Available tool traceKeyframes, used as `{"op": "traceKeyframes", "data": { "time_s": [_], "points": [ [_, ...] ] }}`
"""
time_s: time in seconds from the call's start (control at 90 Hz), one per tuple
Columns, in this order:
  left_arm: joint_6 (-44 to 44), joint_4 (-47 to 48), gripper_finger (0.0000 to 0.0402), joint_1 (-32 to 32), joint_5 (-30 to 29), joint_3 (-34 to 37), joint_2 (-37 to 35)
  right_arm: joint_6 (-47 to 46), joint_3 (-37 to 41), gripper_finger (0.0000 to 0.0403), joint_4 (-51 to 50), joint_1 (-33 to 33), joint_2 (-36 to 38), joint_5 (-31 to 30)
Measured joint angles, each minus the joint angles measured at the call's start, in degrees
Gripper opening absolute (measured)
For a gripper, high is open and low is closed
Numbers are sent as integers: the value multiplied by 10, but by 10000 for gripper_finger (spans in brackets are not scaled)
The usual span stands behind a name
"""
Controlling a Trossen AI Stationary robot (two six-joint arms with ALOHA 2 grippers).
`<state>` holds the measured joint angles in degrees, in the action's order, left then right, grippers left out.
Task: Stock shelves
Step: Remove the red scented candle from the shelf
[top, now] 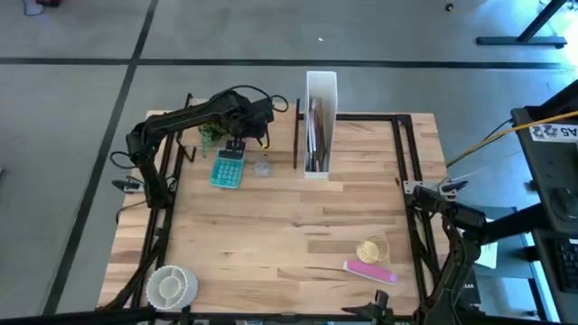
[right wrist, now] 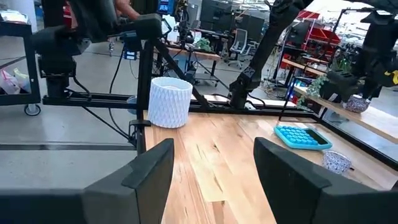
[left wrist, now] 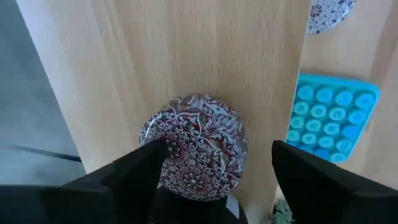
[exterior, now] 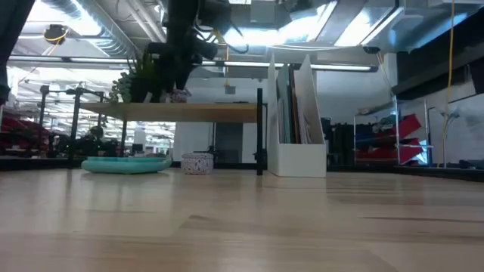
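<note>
Left end effector (left wrist: 211,180) hangs over the low light-wood shelf board (left wrist: 186,56) at the tabletop's far edge, fingers spread wide around a round patterned red-and-white tin (left wrist: 194,146) resting there. My worry: withdrawing off-centre could drag it over the edge.

Two matte black jointed arms carry looping black cables; each end effector has broad, flat, angular black fingers (left wrist: 140,171).
</note>
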<state>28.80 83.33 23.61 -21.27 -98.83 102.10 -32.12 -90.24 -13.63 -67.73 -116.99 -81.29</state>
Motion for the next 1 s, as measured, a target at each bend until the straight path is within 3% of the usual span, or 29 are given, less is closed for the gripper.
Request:
{"op": "traceKeyframes", "data": {
  "time_s": [0.411, 1.0],
  "points": [
    [13, 2, 281, -31, 6, -29, 3, 11, 0, 207, -3, 18, 0, 35],
    [5, -44, 281, 10, 27, 4, 3, 9, 0, 207, 1, 18, 0, 56]
  ]
}}
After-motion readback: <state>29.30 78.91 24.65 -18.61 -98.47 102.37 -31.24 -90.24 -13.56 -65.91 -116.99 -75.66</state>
